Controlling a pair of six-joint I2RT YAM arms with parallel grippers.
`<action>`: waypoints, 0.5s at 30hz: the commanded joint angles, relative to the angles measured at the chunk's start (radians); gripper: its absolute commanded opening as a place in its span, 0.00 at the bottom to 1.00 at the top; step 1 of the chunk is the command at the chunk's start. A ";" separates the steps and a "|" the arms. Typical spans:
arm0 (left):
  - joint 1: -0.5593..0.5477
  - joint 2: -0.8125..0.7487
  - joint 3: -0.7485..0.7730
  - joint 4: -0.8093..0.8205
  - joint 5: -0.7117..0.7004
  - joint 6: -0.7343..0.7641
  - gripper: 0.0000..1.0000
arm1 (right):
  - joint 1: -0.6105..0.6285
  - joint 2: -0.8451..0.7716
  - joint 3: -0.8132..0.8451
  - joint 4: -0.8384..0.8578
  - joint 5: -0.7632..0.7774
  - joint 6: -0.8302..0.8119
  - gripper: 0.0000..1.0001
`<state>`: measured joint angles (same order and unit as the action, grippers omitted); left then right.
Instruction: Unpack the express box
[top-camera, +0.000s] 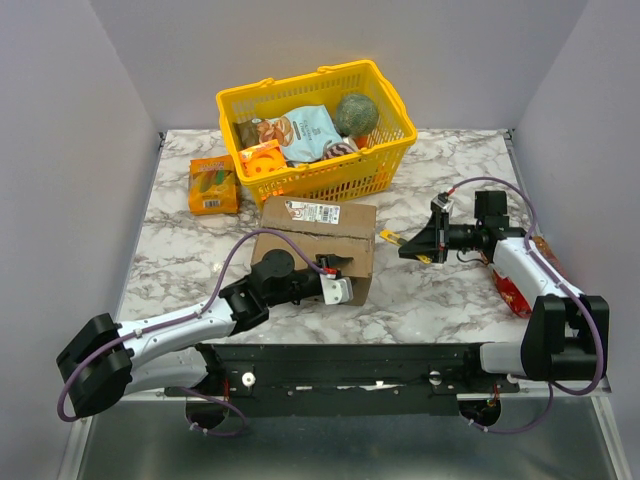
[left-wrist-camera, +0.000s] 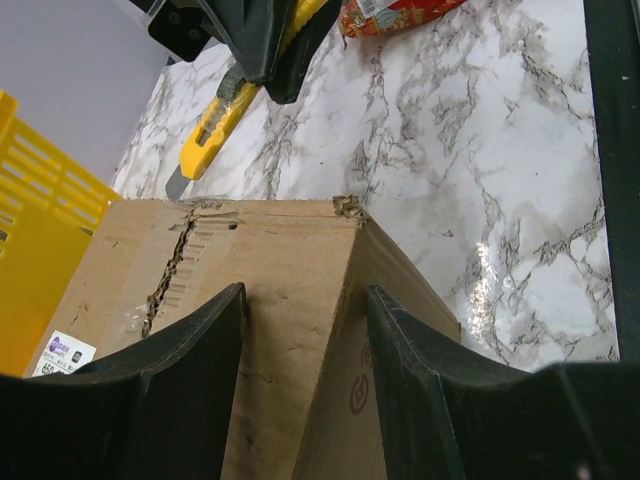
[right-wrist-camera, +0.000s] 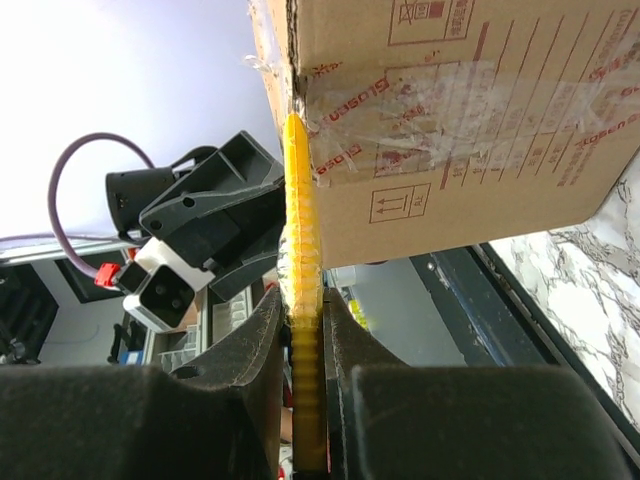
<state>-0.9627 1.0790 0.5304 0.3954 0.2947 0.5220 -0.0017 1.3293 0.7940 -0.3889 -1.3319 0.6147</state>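
Note:
The express box (top-camera: 315, 235), brown cardboard with a white label on top, lies closed in the middle of the table. My left gripper (top-camera: 340, 274) is at its near right corner. In the left wrist view its fingers (left-wrist-camera: 200, 350) straddle the box's (left-wrist-camera: 290, 250) upper edge, one on the top face and one on the side face, both touching. My right gripper (top-camera: 425, 243) is shut on a yellow utility knife (top-camera: 392, 238) that points at the box's right end. In the right wrist view the knife (right-wrist-camera: 302, 230) reaches the taped seam of the box (right-wrist-camera: 460, 120).
A yellow plastic basket (top-camera: 390, 150) with packets and a green ball stands behind the box. A small orange snack box (top-camera: 213, 184) lies at the back left. A red packet (top-camera: 510, 292) lies under the right arm.

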 joint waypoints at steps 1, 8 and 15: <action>-0.001 0.016 -0.015 0.011 -0.068 -0.017 0.58 | 0.005 -0.015 0.005 -0.085 -0.078 -0.044 0.01; -0.002 0.027 -0.012 0.017 -0.071 -0.020 0.57 | 0.016 -0.041 0.001 -0.103 -0.069 -0.050 0.01; -0.004 0.032 -0.010 0.017 -0.071 -0.023 0.57 | 0.042 -0.044 0.004 -0.103 -0.067 -0.044 0.00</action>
<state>-0.9661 1.0935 0.5304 0.4175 0.2844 0.5083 0.0151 1.3098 0.7940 -0.4496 -1.3334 0.5819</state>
